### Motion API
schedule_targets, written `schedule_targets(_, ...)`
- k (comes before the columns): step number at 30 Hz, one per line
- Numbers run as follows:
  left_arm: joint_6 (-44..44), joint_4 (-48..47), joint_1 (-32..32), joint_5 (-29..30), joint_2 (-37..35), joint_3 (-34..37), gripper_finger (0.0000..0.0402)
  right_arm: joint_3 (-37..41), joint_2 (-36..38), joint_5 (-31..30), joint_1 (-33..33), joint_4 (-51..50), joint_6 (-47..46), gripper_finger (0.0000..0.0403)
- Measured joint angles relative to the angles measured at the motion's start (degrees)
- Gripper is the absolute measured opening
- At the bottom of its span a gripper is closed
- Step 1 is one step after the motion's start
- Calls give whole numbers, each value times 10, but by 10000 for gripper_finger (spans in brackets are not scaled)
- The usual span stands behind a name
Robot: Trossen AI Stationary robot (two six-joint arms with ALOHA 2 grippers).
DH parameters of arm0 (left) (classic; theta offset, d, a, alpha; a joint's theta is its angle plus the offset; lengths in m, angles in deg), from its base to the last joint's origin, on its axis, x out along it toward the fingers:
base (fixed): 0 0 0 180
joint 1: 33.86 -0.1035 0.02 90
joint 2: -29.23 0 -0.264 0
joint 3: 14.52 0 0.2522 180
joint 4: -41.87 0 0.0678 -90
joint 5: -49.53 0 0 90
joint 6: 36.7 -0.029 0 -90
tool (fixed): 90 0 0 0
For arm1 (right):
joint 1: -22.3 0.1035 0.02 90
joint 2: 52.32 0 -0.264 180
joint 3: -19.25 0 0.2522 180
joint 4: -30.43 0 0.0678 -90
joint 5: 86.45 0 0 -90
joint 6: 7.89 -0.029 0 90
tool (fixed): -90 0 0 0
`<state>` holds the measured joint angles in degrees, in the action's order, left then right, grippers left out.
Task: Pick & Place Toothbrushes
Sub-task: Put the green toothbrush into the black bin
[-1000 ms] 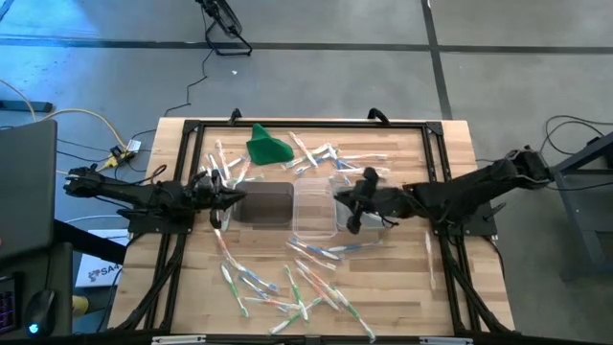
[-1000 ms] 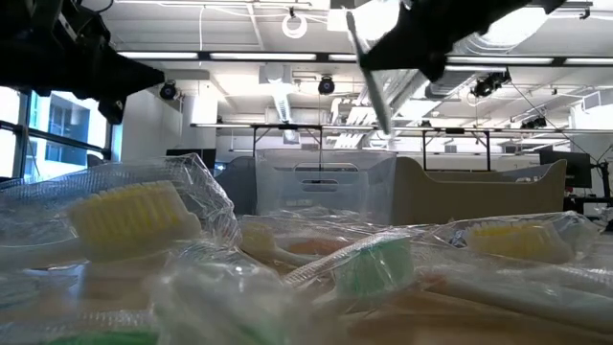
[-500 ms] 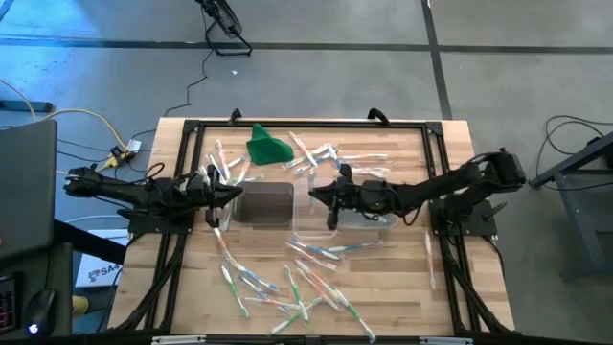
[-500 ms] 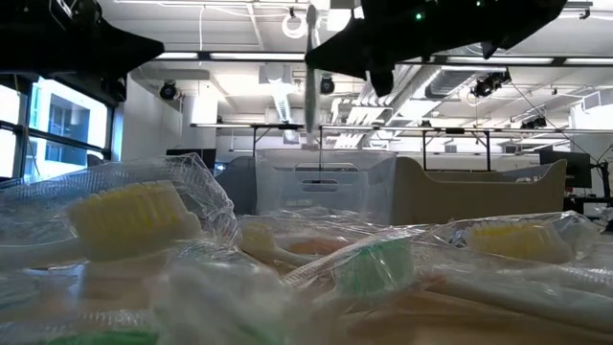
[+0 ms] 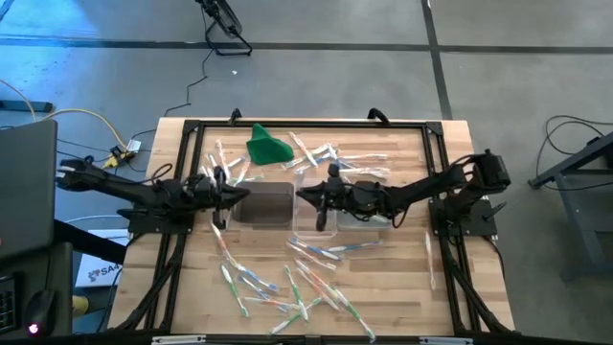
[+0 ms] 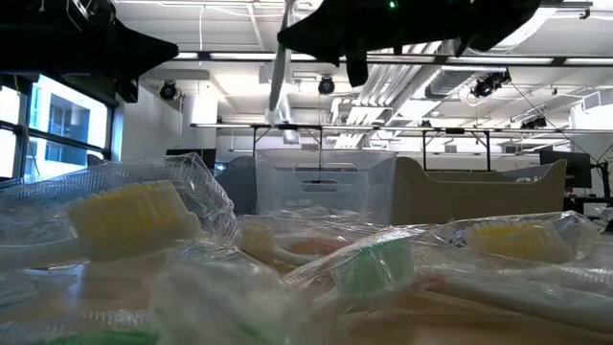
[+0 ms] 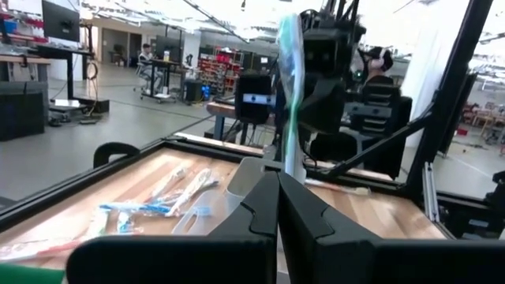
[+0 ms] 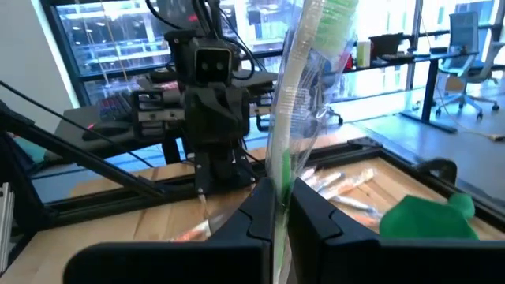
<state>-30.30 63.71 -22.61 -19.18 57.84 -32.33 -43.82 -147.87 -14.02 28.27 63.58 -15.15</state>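
Many wrapped toothbrushes (image 5: pixel 287 283) lie scattered on the wooden table, more of them at the far side (image 5: pixel 326 153). Three tubs stand in a row mid-table: a dark-looking one (image 5: pixel 270 204) and two clear ones (image 5: pixel 314 230), (image 5: pixel 369 222). My left gripper (image 5: pixel 233 195) hovers at the dark tub's left end, shut and empty. My right gripper (image 5: pixel 305 195) is above the middle tub, shut on a wrapped green-headed toothbrush (image 8: pixel 304 95). The two grippers point at each other. My left gripper holds nothing between its two shut fingers, which point about level toward the table's right. My right gripper pinches the wrapped toothbrush partway along its handle (image 8: pixel 278 180) between its two fingers, which point level toward the table's left and lie across it. The green head stands above the fingers, the rest (image 6: pixel 278 77) hangs below, slightly tilted, clear of the tubs.
A green cloth lump (image 5: pixel 268 146) lies at the far side, left of centre. A black frame (image 5: pixel 192 129) runs around the table's edges. Close to the low camera, wrapped toothbrushes (image 6: pixel 134 220) fill the foreground.
My right gripper has carried its toothbrush toward the table's left, from over the right tub to over the middle one, and has tipped up to level; the brush has swung from slanted to near upright. My left gripper has risen a little.
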Motion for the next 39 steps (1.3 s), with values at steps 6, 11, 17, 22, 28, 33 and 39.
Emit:
schedule_targets(6,1,77,0,0,79,0,0,0,0,0,0,-15,9,7)
schedule_targets(11,-1,153,0,-1,131,-1,0,0,0,0,0,-31,9,7)
schedule_targets(17,-2,183,0,1,168,-12,0,0,0,0,0,-31,10,7)
schedule_targets(22,-26,159,0,1,201,-59,0,0,0,0,0,-32,11,7)
schedule_targets(28,-36,81,0,1,249,-132,0,0,0,0,0,-34,11,7)
schedule_targets(33,-36,48,0,2,283,-177,0,-1,0,0,0,-44,13,7)
schedule_targets(39,-8,2,-35,-12,304,-206,0,-1,0,0,0,-77,15,7)
